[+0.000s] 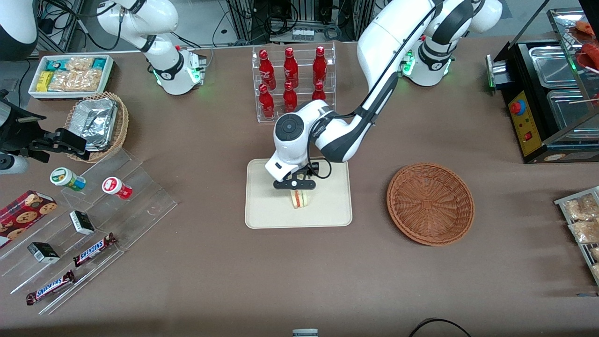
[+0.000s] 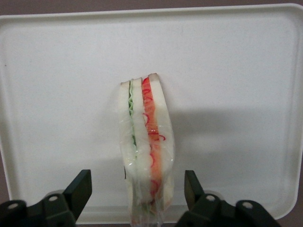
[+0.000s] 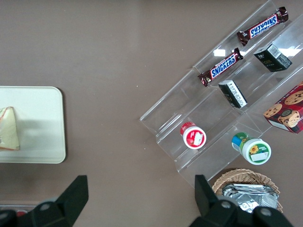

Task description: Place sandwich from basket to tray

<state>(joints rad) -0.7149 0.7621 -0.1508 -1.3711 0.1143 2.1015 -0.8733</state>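
Sandwich standing on edge on my cream tray, my tool just above it, fingers spread wide either side with gaps showing, gripping nothing, wicker basket empty on the counter toward the working arm's end

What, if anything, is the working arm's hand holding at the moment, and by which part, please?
Nothing. The hand is open above the tray, its fingers apart on either side of the sandwich, which stands on the tray.
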